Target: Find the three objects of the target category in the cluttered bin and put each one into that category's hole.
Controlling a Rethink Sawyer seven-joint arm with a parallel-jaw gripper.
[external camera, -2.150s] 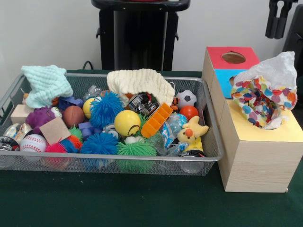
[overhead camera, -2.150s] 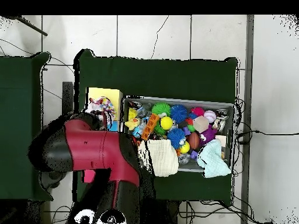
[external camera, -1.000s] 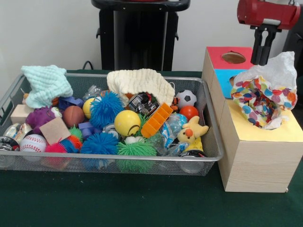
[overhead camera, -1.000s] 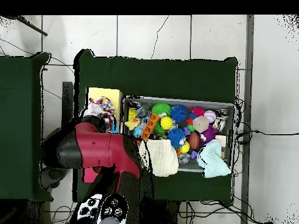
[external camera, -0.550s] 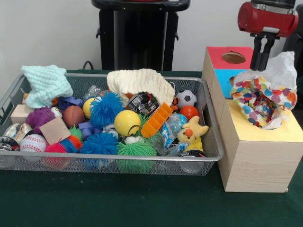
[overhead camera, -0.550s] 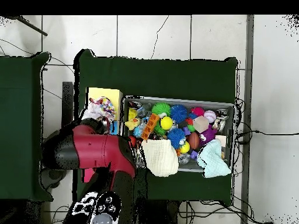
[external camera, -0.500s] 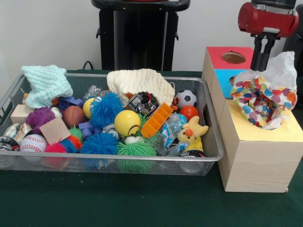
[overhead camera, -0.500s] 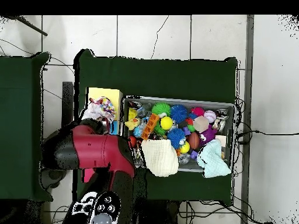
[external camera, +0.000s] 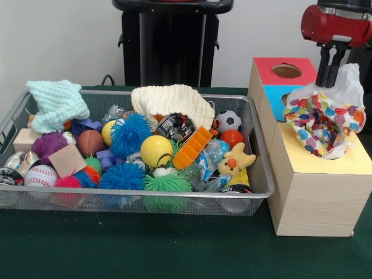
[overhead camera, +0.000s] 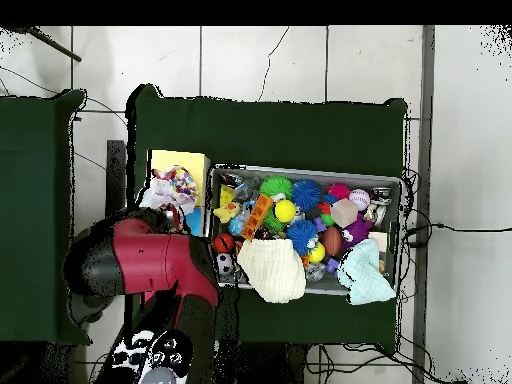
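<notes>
Front view shows the gripper [external camera: 329,74] hanging at the upper right, its dark fingers [external camera: 332,68] pressed close together with nothing between them, just above the dotted cloth [external camera: 321,125]. That cloth sits bunched on the yellow top of the box [external camera: 314,192], a white crinkled part of it rising behind the gripper. Behind the yellow panel the box shows a blue face and a red top with a round hole [external camera: 286,70].

Left of the box stands the mesh bin [external camera: 133,200] on the green surface [external camera: 145,250]. In it, a cream cloth [external camera: 171,102] is draped at the back middle and a mint cloth [external camera: 56,103] hangs over the back left corner. A yellow ball [external camera: 156,150] lies near the centre, with a blue spiky ball [external camera: 129,133] to its left and an orange block [external camera: 192,147] leaning at its right. A soccer ball [external camera: 228,121] and a red ball [external camera: 232,138] sit at the back right, a yellow plush [external camera: 236,163] in front of them. A green spiky ball [external camera: 166,185] rests at the front wall, a baseball [external camera: 40,175] at the front left and a basketball [external camera: 90,142] behind it.

Overhead, the red arm [overhead camera: 150,265] covers the box's near end, and the dotted cloth [overhead camera: 172,187] shows beside the bin [overhead camera: 305,172].
</notes>
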